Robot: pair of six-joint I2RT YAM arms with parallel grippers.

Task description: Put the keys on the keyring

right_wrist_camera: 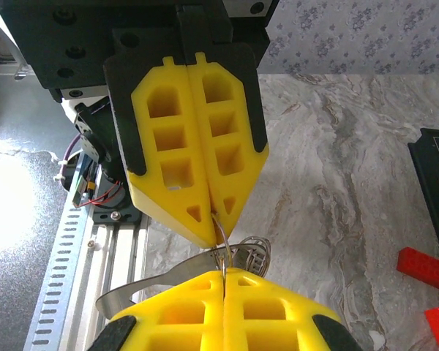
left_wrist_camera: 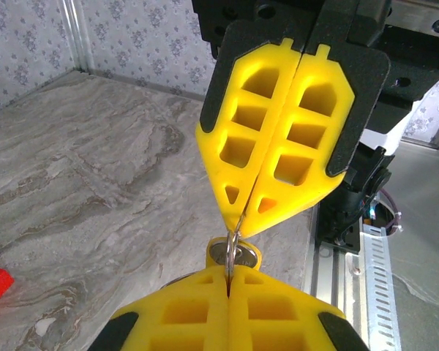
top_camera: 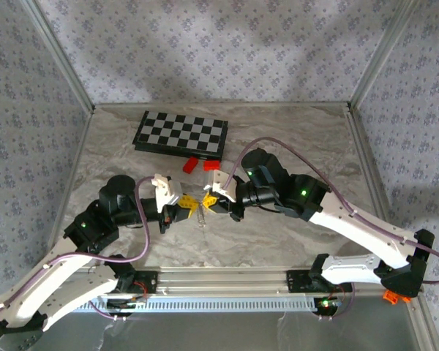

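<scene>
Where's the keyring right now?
Mid-table in the top view, the keyring is pinched between the left tool and right tool, just nearer than the red blocks.

Table (top_camera: 293, 234): grey-beige, marbled veining. Walls (top_camera: 205, 44): pale grey-lilac with a small floral repeat. Chessboard (top_camera: 181, 136): black and white checks, black edge. Blocks (top_camera: 192, 165): two, both red. Left gripper (top_camera: 190, 208) and right gripper (top_camera: 210, 202): yellow fingers (left_wrist_camera: 267, 131) on black backing (identical on both). Arms (top_camera: 358, 219): white shells, black joints. Cables (top_camera: 273, 140): purple. Key (left_wrist_camera: 246, 256): yellow head, silvery centre. Keyring (right_wrist_camera: 221, 232): thin silvery-pale wire. Rail (top_camera: 227, 281): bare metal grey.
</scene>
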